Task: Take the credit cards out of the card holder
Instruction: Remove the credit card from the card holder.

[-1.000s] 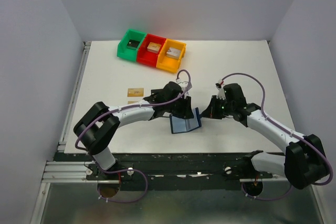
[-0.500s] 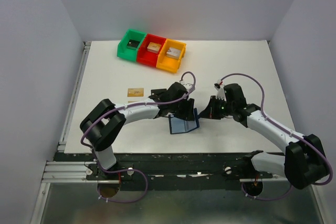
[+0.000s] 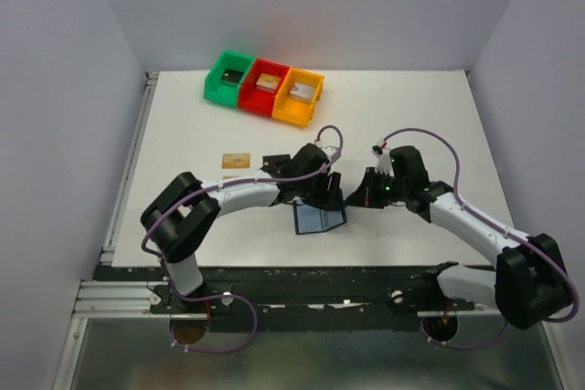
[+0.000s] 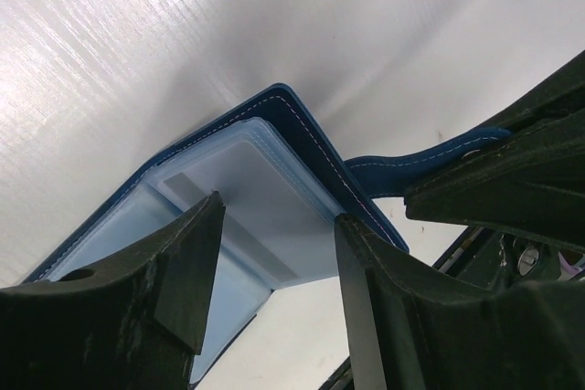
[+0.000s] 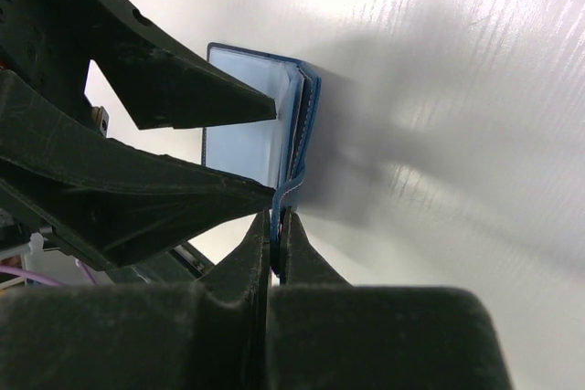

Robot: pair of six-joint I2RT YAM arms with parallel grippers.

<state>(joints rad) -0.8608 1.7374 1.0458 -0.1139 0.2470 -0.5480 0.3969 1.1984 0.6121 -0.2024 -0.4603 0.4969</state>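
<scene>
The navy card holder [image 3: 319,219] stands open on the table, its light blue pockets [image 4: 247,198] facing my left wrist camera. My left gripper [image 3: 325,198] is open, its fingers astride the pocket edge [image 4: 279,216]. My right gripper [image 3: 351,200] is shut on the card holder's snap tab [image 5: 274,218], which also shows in the left wrist view [image 4: 430,160]. The card holder [image 5: 260,125] shows edge-on in the right wrist view. A tan-gold card [image 3: 236,161] and a black card [image 3: 273,162] lie flat on the table to the left. I cannot tell whether cards sit in the pockets.
Green [image 3: 228,77], red [image 3: 265,87] and orange [image 3: 299,97] bins stand in a row at the back left, each with a small block inside. The table's near edge [image 3: 302,267] runs just below the card holder.
My left gripper has come down and nearer onto the card holder's pockets. The card holder sits slightly lower. The black card now shows beside the tan-gold one. The right gripper has held still.
</scene>
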